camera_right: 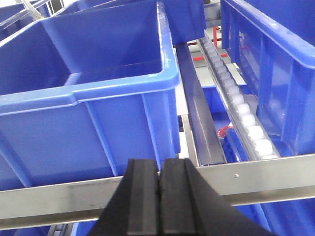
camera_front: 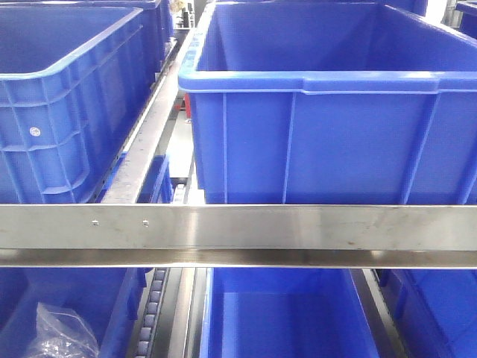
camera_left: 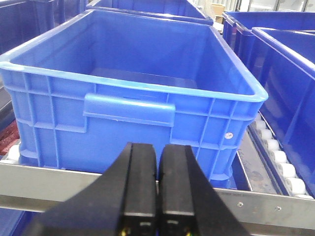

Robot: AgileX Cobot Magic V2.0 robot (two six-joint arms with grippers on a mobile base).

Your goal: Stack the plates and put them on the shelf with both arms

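No plates are seen in any view — both the left gripper (camera_left: 157,196) and the right gripper (camera_right: 160,201) are held with jaws pressed together and empty near the shelf (camera_front: 298,227) rail, so stacking and placing cannot be judged done.

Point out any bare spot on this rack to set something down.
Free: the floor inside the big crate behind the front rail, and inside the left crate. Crowded: crates sit nearly side by side, leaving only the narrow roller track between them.
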